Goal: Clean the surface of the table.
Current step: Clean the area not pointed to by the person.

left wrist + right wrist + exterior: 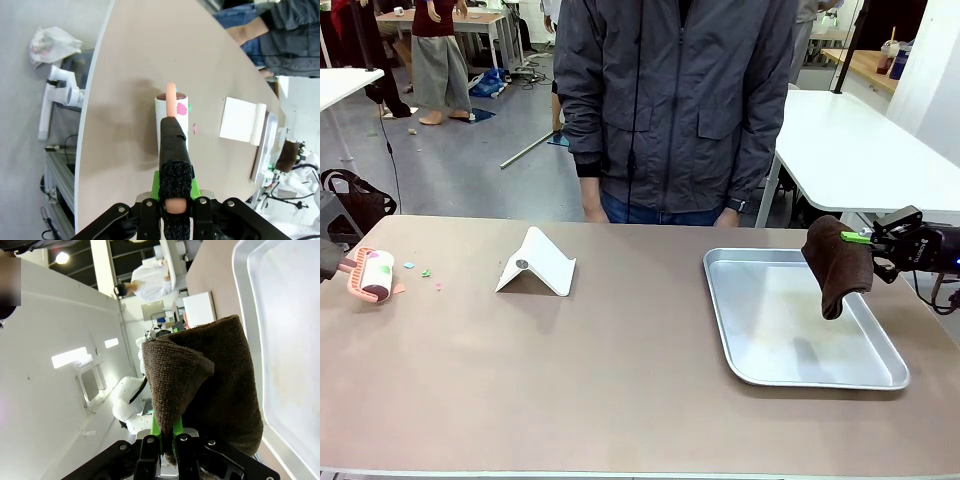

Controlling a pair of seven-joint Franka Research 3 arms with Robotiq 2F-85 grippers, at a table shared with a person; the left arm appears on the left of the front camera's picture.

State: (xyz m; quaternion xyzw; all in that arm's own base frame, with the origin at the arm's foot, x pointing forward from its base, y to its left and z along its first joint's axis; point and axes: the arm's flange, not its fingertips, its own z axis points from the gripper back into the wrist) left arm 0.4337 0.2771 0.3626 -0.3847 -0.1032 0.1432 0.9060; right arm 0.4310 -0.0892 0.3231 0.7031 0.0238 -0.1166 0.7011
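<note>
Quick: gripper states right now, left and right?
Left gripper: shut on the lint roller, by its pink handle.
Right gripper: shut on the brown cloth, which hangs over the metal tray.

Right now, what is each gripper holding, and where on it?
Left gripper is shut on the lint roller, by its pink handle. Right gripper is shut on the brown cloth, pinching a fold at its top; the rest hangs over the tray.
</note>
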